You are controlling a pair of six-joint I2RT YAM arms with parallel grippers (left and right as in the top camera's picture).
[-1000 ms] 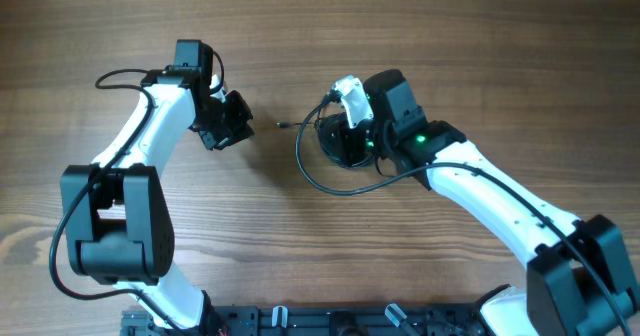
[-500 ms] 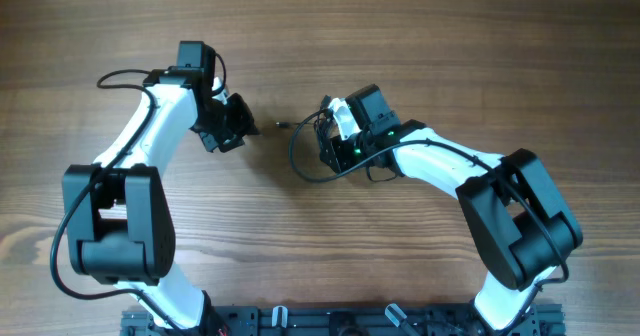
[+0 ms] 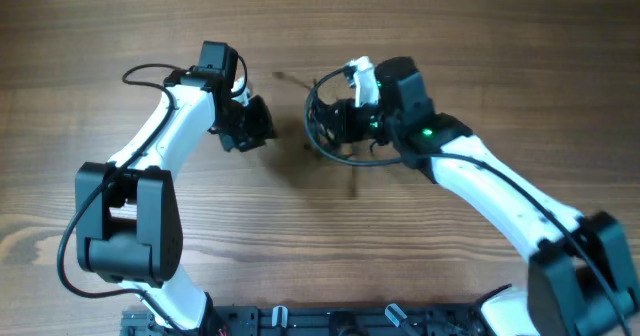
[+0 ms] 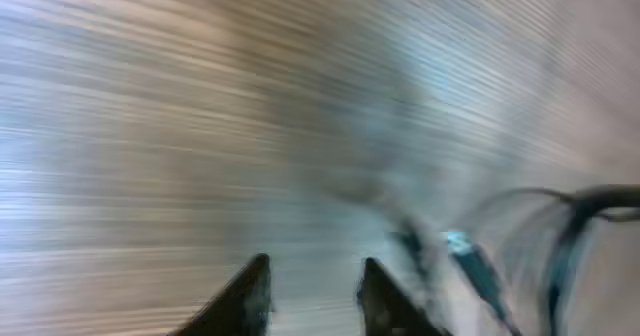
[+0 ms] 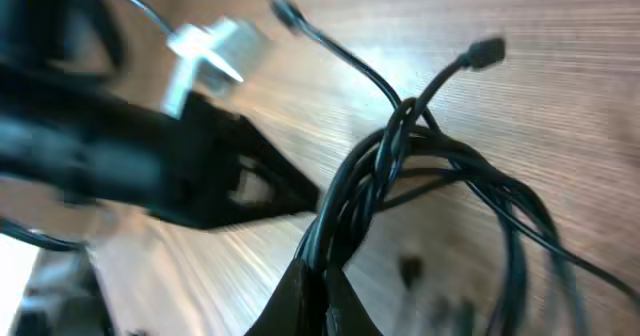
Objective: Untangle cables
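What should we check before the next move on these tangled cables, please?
1. Right gripper clamped on the cables: ok, its fingers pinch the bundle.
2. Left gripper free: ok, fingers apart, nothing between them.
3. Left gripper clear of the bundle: ok, bare table lies between them in the overhead view.
4. Plug ends reachable: ok, two stick out of the bundle.
5. Strands separated: not ok, they twist together.
6. Left wrist view sharp enough to aim: not ok, blurred.
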